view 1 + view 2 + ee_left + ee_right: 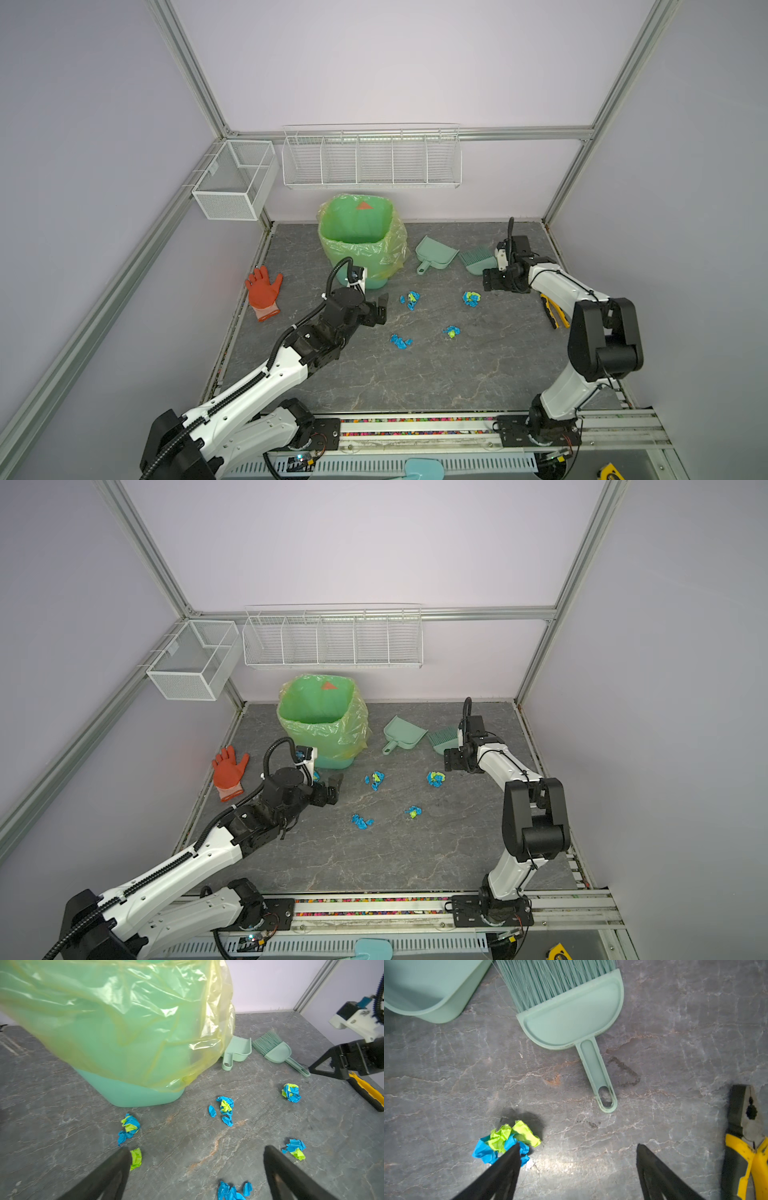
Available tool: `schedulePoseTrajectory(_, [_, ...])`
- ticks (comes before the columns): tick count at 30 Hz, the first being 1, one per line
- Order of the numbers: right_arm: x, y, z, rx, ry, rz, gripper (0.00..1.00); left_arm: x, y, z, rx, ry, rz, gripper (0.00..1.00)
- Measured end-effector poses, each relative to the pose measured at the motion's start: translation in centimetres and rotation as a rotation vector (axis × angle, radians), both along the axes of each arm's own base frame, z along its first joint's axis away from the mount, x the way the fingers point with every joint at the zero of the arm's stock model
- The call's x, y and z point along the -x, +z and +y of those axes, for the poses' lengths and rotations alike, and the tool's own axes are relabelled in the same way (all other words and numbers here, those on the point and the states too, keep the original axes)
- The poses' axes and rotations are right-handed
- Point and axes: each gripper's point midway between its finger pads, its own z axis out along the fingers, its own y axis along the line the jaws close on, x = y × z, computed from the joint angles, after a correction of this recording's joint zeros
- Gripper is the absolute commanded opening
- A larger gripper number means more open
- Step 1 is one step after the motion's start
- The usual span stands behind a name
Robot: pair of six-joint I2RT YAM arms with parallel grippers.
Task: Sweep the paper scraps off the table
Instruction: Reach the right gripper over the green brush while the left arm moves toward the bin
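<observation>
Two tools are held spread and empty: left gripper point(196, 1148) and right gripper point(578, 1145). Paper scraps point(471, 298) are scattered across the table point(415, 374).

Your left arm point(266, 374) stretches low and long toward the bin point(390, 253). Your left gripper point(379, 309) sits just off the near right corner of the bin's base, jaws spread wide with nothing between them. Your right arm point(561, 286) stands well to the right of the bin, bent sharply at the elbow, with the forearm aimed back toward it. Your right gripper point(488, 280) tilts downward, jaws wide apart and holding nothing.
</observation>
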Motion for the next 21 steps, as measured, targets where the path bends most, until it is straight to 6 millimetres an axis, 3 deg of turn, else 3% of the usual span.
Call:
schedulePoseTrajectory(10, [-3.0, -2.3, -0.3, 0.045, 0.065, -0.005, 0.91, -1.6, 4.3, -5.1, 0.081, -0.103, -0.039, 0.99])
schedulePoseTrajectory(16, [-4.0, -3.1, -0.2, 0.007, 0.087, 0.004, 0.99, -2.4, 4.3, -6.9, 0.097, -0.138, -0.034, 0.99])
schedulePoseTrajectory(21, [-4.2, -4.0, -0.7, -0.011, 0.081, 0.024, 0.89, -2.7, 4.4, -7.9, 0.104, -0.161, -0.026, 0.99])
